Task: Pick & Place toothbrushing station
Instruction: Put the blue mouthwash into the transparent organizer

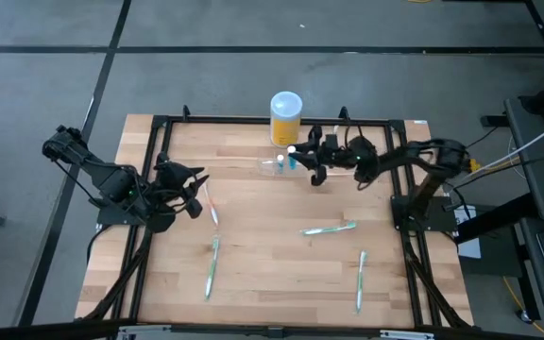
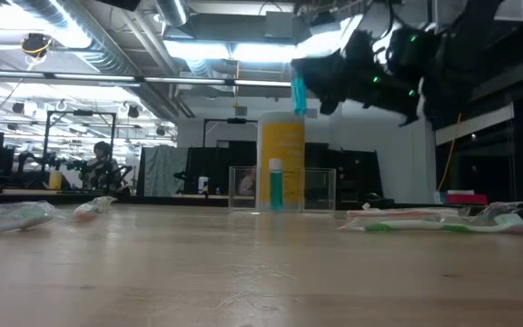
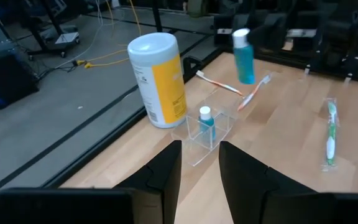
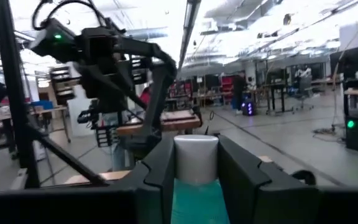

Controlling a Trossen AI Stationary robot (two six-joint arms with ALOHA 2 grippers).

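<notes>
Your right gripper [image 1: 296,154] hangs above the back of the wooden surface [image 1: 281,255], its jaws closed on a small teal bottle [image 3: 243,55] with a white cap; the right wrist view shows the cap and teal body pinched between the two fingers [image 4: 160,168], and the low view shows the bottle lifted clear of the surface, near the top of the yellow white-lidded container [image 1: 285,116]. The toothbrushing station [image 1: 274,167], the clear see-through holder, stands on the surface just in front of that container, below and slightly to the left of your held bottle in the high view. A second small teal bottle [image 3: 206,120] stands upright inside one of its compartments. Your left gripper [image 1: 196,194] waits high at the left side, its jaws a narrow gap apart with nothing between them, pointing toward the station. Several packaged toothbrushes [image 1: 329,228] lie scattered across the front half.
</notes>
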